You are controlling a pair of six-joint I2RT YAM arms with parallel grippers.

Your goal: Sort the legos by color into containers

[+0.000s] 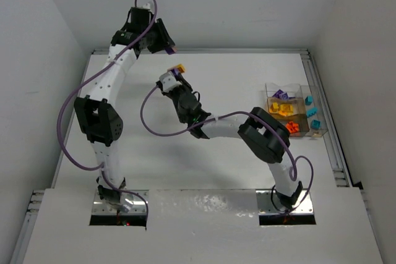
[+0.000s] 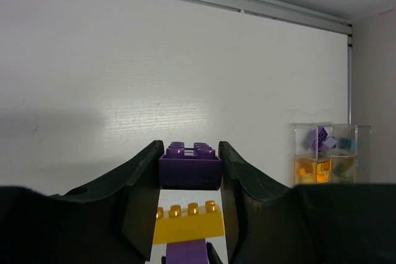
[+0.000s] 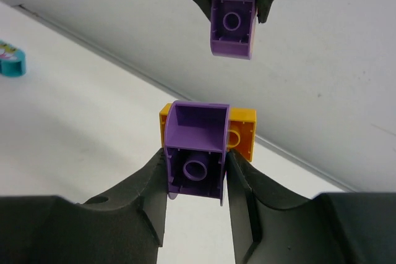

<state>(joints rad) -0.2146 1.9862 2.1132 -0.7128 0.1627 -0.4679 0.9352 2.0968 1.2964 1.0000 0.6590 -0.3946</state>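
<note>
Above the white table (image 1: 185, 171), the left gripper (image 2: 189, 174) is pinching a small purple plastic brick (image 2: 189, 162), the right gripper (image 3: 197, 174) a joined purple-and-yellow brick pair (image 3: 198, 134), likely splitting colours for the clear plastic bins (image 1: 268, 100).

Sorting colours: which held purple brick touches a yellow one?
The purple brick in the right gripper, backed by a yellow brick; the left gripper's is bare.

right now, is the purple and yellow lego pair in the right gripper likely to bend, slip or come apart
Probably rigid and light: the lego pair looks like hard, hollow plastic. Its glossy sides might slip, though the right gripper clamps flat faces of the purple brick. The yellow brick sits outside the fingers, so knocks could detach it.
</note>
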